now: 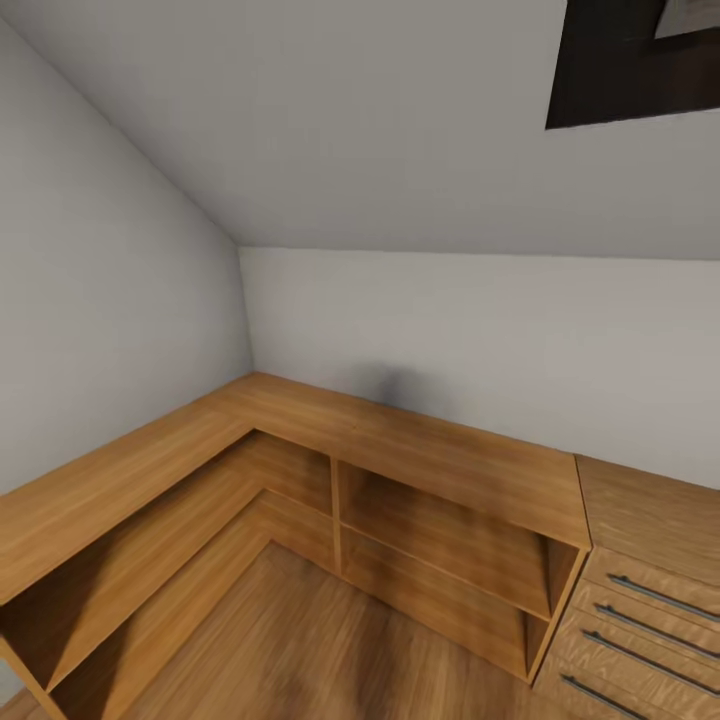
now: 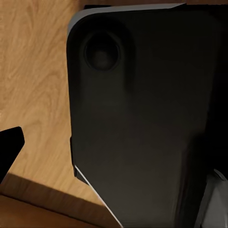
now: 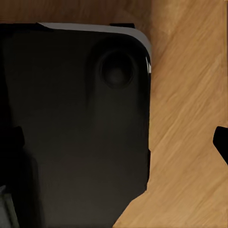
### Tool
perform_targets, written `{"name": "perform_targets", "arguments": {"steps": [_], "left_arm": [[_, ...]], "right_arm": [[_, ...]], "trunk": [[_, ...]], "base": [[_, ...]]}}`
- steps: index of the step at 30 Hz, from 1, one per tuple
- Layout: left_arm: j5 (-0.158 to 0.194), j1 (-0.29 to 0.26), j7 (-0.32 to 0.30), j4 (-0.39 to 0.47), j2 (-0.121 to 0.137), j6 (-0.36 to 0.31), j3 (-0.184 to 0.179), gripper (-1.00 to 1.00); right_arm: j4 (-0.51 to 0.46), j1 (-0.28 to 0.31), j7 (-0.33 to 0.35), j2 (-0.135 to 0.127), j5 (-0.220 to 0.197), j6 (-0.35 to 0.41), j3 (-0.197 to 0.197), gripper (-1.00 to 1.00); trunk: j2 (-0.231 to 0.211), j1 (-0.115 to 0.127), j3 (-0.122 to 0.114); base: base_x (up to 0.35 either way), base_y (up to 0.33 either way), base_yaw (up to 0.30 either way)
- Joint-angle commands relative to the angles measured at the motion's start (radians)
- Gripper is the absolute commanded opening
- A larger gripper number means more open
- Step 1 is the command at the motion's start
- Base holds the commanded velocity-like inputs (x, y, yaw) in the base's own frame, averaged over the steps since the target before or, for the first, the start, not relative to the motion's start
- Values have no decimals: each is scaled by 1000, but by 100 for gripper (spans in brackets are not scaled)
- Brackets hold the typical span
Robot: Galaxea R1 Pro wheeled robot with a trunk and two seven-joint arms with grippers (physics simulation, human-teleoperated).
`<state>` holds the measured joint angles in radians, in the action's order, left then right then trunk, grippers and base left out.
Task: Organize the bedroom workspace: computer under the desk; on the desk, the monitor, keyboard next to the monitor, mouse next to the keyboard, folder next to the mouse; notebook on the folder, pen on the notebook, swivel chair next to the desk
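Observation:
I face a corner of the bedroom, with pale grey walls under a sloped ceiling. The computer, desk, monitor, keyboard, mouse, folder, notebook, pen and swivel chair are out of view. In the left wrist view one dark fingertip sticks in at the edge over the wood floor. The right wrist view has a dark fingertip at its edge too. Whether either gripper is open or shut is not clear.
Light-wood L-shaped shelves line the corner, with a light-wood drawer chest at their right end. A dark panel sits high on the ceiling. Light wood floor lies ahead. My black base looms under both wrists.

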<state>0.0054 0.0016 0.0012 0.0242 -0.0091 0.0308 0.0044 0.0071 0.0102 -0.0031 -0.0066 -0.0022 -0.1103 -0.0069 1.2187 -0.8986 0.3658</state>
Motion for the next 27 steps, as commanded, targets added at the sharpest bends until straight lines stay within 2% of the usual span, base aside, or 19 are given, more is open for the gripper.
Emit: {"name": "perform_targets", "arguments": {"steps": [1,6,9,11,12,14,21,27], "left_arm": [[1,0,0,1,0,2,0,100],[-1,0,-2,35,-15,2,-2,100],[-1,0,-3,110,-30,2,-3,100],[0,0,-3,147,-32,2,-3,100],[0,0,-3,192,-34,2,-3,100],[-1,0,-3,243,-35,3,-3,100],[0,0,1,403,-42,2,-3,100],[1,-12,3,446,-43,9,-3,100]], "right_arm": [[1,1,-1,0,-1,-8,-2,100],[-12,1,-1,4,-1,-105,-3,100],[-63,1,-2,6,-2,-240,-3,100],[-99,1,-3,6,-2,-299,-4,100],[-141,1,-3,6,-3,-349,-4,100],[-185,1,-4,6,-3,-389,-4,100],[-345,10,-32,7,-18,-450,-5,100],[-400,20,-54,5,-54,-469,-5,100]], "trunk": [[-7,4,-2],[-42,23,-18],[-63,35,-27],[-77,42,-34],[-84,46,-37],[-98,54,-43],[-147,81,-65],[-189,104,-84]], "base": [[0,0,0],[0,0,0],[0,0,0],[0,0,0],[0,0,0],[0,0,0],[0,0,0],[0,0,0]]}}
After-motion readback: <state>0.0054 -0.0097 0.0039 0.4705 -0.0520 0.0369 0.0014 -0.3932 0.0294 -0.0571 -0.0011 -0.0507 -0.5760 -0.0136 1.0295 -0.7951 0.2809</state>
